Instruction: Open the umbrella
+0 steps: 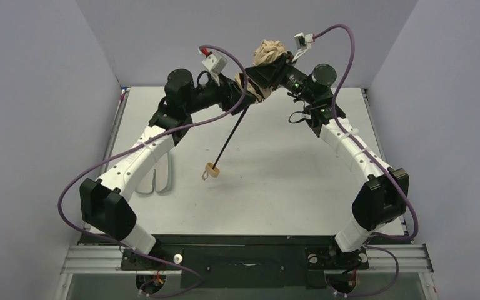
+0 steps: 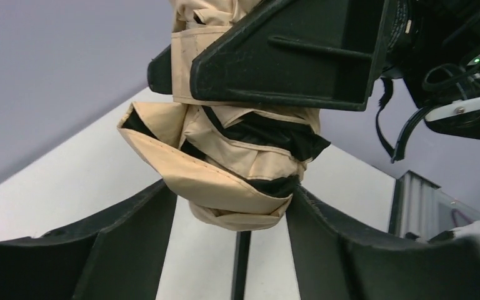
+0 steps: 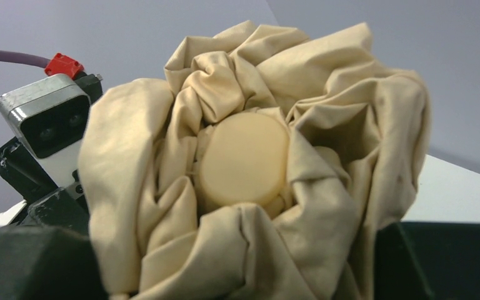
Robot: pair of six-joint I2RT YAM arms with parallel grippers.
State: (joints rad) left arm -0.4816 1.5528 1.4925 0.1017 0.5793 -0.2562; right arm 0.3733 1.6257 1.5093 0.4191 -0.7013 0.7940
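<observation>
My left pincer (image 2: 230, 190) stands spread, its fingers flanking the lower end of the folded canopy (image 2: 225, 162) without clamping it. My right pincer (image 3: 237, 256) pinches the umbrella (image 1: 269, 55) high on the bunched cloth, holding it in the air over the far side of the table (image 1: 300, 187).

Judgement: the cloth is soft and slippery, a poor hold. The thin, stiff shaft (image 1: 232, 136) offers better purchase.

Only the top view shows the handle (image 1: 212, 169), and only the right wrist view shows the round cap (image 3: 244, 159).
</observation>
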